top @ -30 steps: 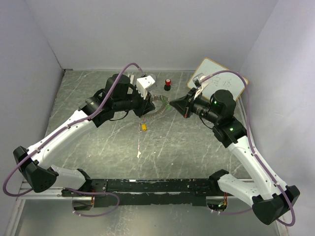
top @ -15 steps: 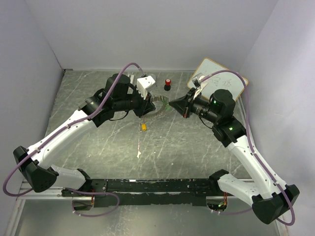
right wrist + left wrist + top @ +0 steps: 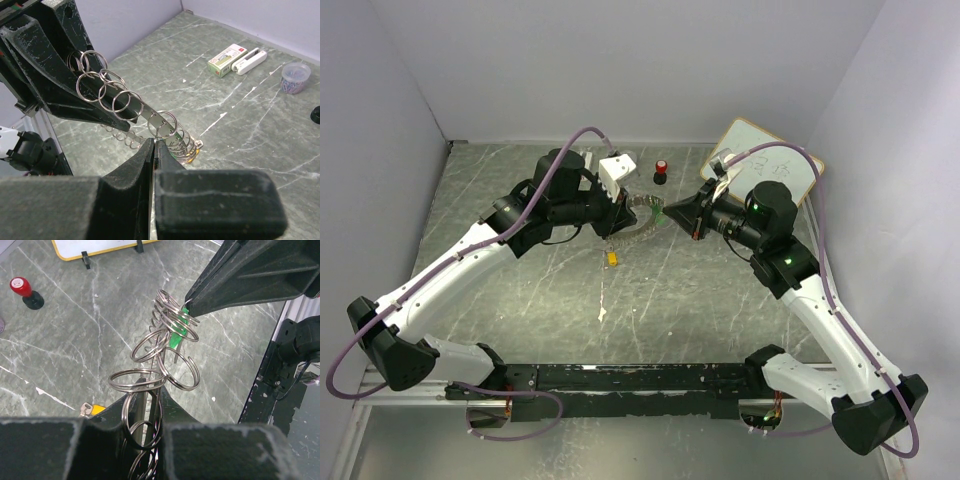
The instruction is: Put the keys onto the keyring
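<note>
**Top external** – The left gripper (image 3: 618,222) is clamping the keyring (image 3: 642,214) and holding it up over the middle of the table (image 3: 520,290). The right gripper (image 3: 667,212) is reaching in from 3 o'clock, pinching the green key (image 3: 662,214) at the ring's fringe. The yellow key (image 3: 611,258) is lying on the table at 6 o'clock of the ring, and a red-capped knob (image 3: 661,170) is standing at 12 o'clock.

**Left wrist** – The left jaws at 6 o'clock are squeezing the keyring (image 3: 160,355) by its band, with its wire loops fanning upward. The green key (image 3: 178,332) is hanging from the right gripper's tip at 1 o'clock, in among the top loops. Whether it is threaded cannot be told.

**Right wrist** – The right gripper (image 3: 153,144) is showing its jaws pressed together, and the key between them is mostly hidden. At 2 o'clock a clear cup (image 3: 295,76) is holding small coloured pieces, too blurred to name. Neither key is showing in it.

By the look of it, the first key is being worked onto a loop. The next move is likely calling for a fine, steady push with the ring held firm – and the yellow key is waiting to be fetched.
</note>
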You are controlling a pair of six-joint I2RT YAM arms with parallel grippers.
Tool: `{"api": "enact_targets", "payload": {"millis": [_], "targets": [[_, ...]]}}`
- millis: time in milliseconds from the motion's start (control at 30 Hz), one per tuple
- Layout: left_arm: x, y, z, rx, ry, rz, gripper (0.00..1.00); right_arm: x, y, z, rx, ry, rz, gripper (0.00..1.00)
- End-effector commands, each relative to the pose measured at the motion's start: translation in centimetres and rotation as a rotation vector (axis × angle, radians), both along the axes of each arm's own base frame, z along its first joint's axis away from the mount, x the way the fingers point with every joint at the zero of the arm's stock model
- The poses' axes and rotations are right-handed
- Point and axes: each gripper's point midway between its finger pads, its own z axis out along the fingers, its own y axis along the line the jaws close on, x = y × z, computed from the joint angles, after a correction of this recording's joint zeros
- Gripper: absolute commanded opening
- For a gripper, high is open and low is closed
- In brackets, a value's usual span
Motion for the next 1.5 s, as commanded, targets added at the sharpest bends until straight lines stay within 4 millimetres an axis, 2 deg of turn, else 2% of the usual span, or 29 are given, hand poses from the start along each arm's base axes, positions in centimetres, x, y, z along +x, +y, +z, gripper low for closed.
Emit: {"api": "enact_targets", "payload": {"millis": [0,1467], "targets": [[0.0,-0.4,2.0,-0.04,-0.038,-0.028,0.07,0.2,-0.2,2.0,0.026,-0.053,-0.012,0.0],[-0.8,-0.1,2.4,-0.042,-0.051,-0.058,0.07,1.0,-1.3,1.8,-0.012,-0.054,-0.088,0.0]]}}
